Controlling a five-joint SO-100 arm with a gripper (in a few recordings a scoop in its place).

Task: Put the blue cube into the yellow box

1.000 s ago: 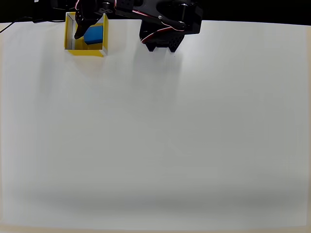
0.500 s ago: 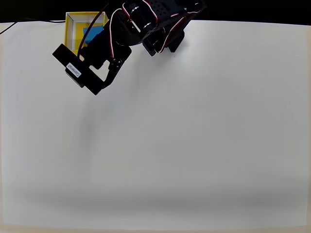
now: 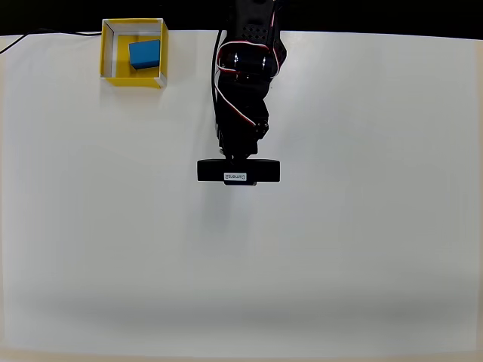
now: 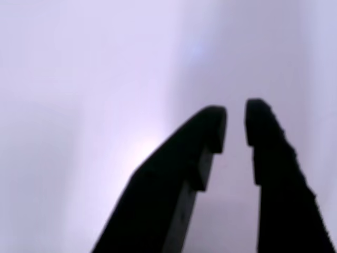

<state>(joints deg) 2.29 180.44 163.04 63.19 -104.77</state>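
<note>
- The yellow box (image 3: 133,50) sits at the table's (image 3: 362,226) far left corner in the overhead view, with the blue cube (image 3: 145,53) resting inside it, toward its right wall.
- The cube looks light, stiff and matte; its flat opposite faces would give the surest hold.
- The gripper (image 4: 235,124) holds nothing, its fingers a narrow slit apart over bare table.

Bright, even overhead light; wrist view blurred, purple-tinted.

Yellow box (image 3: 133,75) on white table (image 3: 339,249)
</note>
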